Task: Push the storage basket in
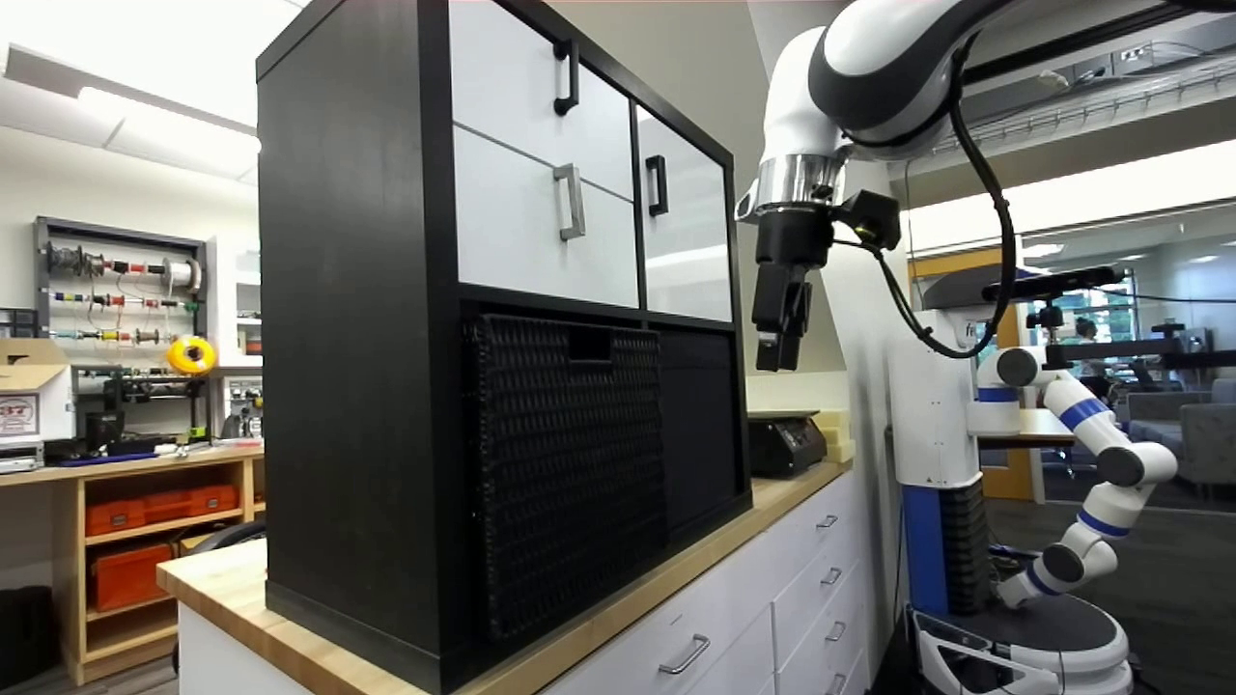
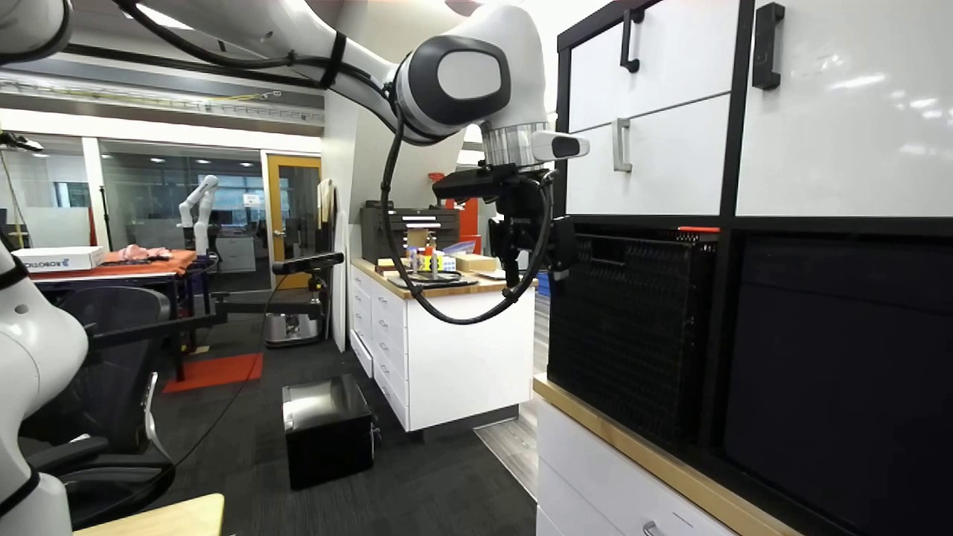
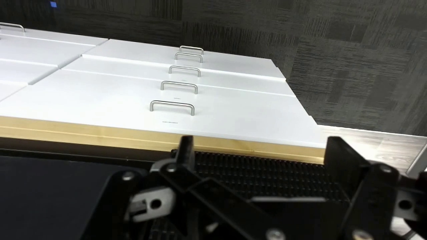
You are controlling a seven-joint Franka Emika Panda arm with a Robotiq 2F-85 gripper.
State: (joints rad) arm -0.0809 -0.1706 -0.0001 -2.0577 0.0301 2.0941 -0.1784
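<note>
Gripper (image 2: pixel 536 274), black: fingers spread wide and pointing down; held in front of the cabinet (image 1: pixel 343 338), apart from the storage basket (image 1: pixel 570 483), whose ribbed face shows between them in the wrist view. Further items, left to right as in an exterior view:

Rack (image 1: pixel 126 233), far left: hung with spools (image 1: pixel 179 274).

Orange cases (image 1: pixel 159 509), far left: in open shelving (image 1: pixel 70 579).

Cabinet, black, near: set on a wood-topped counter (image 1: pixel 618 610). White doors (image 1: pixel 512 251) above; left pair with a black handle (image 1: pixel 574 75) over a silver handle (image 1: pixel 576 201).

Storage basket, black: cabinet's lower left compartment, slot handle (image 1: pixel 590 345) near its top edge; front standing out past the frame in both exterior views.

Panel (image 1: pixel 700 434), flat, dark: lower right compartment, just beside the basket.

Drawers (image 1: pixel 724 598), white: under the counter.

Black device (image 1: pixel 787 444): on the counter, beyond the cabinet.

Robot arm (image 1: pixel 792 106), white and dark grey: from upper right, bearing the gripper.

Second robot (image 1: pixel 927 415), white and blue: far right, on a round base.
</note>
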